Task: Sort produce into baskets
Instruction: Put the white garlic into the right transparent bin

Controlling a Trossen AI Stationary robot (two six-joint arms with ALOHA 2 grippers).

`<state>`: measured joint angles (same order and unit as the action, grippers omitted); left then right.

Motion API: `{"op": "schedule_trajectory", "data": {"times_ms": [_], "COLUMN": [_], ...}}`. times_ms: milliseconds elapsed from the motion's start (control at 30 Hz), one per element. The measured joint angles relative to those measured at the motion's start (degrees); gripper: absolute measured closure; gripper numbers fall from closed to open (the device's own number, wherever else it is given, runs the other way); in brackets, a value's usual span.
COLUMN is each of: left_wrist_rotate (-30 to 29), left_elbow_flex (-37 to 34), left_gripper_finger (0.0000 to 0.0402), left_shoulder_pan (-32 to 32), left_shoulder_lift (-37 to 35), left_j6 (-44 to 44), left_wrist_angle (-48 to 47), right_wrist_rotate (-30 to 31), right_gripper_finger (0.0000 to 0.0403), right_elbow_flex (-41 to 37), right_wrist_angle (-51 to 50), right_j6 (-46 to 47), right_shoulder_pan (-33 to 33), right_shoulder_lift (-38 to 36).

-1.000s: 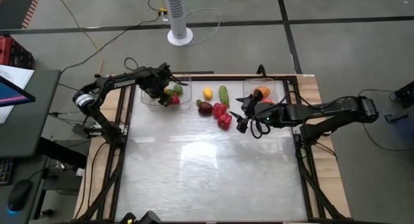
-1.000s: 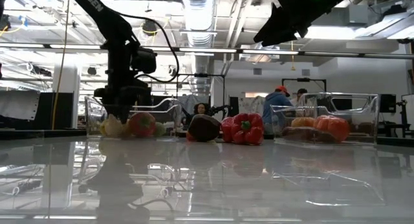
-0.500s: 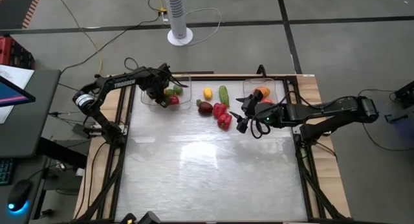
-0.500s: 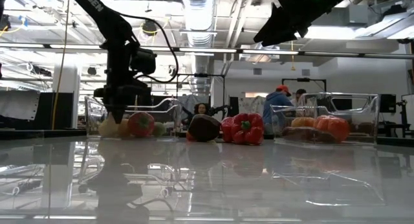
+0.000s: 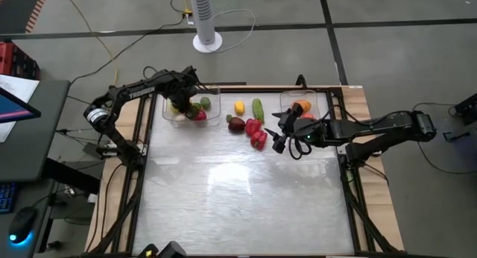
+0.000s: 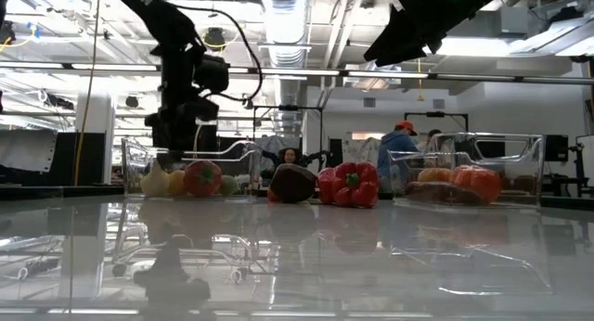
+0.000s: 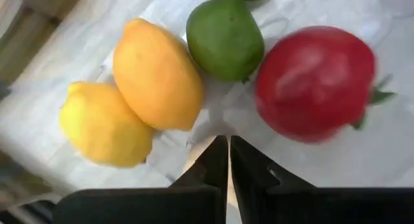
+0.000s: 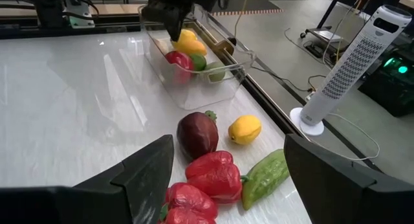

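The left basket (image 5: pixel 215 101) at the table's far left holds two yellow pieces (image 7: pixel 155 72), two green ones (image 7: pixel 224 36) and a red one (image 7: pixel 314 81). My left gripper (image 7: pixel 223 153) hangs shut just above them, holding nothing; the high view places it (image 5: pixel 181 101) over the basket's left half. On the table between the baskets lie a yellow piece (image 5: pixel 239 107), a green one (image 5: pixel 258 109), a dark purple one (image 5: pixel 236 124) and two red peppers (image 5: pixel 256 133). My right gripper (image 5: pixel 277 136) is open, above the table, right of the peppers.
The right basket (image 5: pixel 288 98) at the far right holds orange and red produce (image 6: pixel 464 184). The table's middle and near half (image 5: pixel 238 198) is bare glossy white. A white tower fan (image 5: pixel 204 19) stands on the floor beyond the far edge. People show in the room behind.
My left gripper has shut on nothing and risen a little out of the left basket. The fruits in the basket stay where they were. My right arm has kept still.
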<state>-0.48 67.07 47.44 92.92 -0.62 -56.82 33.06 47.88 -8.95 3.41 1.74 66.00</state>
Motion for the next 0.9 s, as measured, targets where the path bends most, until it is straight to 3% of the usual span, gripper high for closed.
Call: {"op": "schedule_trajectory", "data": {"times_ms": [167,333,600,900], "left_wrist_rotate": [-1.8,-5.4,-0.3,0.8], "left_elbow_flex": [4.4,4.7,4.7,4.7], "left_gripper_finger": [0.0363,0.0287,0.0160,0.0134], "left_shoulder_pan": [-0.8,-0.7,-0.7,-1.4], "left_shoulder_lift": [-0.1,-0.1,0.0,7.1], "left_j6": [-2.1,-6.7,-12.2,-15.0], "left_wrist_angle": [-7.7,-11.2,-11.2,-12.7], "right_wrist_rotate": [0.0,-0.1,-0.4,-5.0], "right_gripper_finger": [0.0084,0.0084,0.0084,0.0084], "right_elbow_flex": [0.0,0.0,0.0,0.1], "right_wrist_angle": [0.8,0.7,1.7,4.9], "right_j6": [0.0,-1.3,-7.6,-9.3], "right_shoulder_pan": [0.0,0.0,-1.2,-4.8], "right_shoulder_lift": [0.0,0.0,-1.1,-1.7]}}
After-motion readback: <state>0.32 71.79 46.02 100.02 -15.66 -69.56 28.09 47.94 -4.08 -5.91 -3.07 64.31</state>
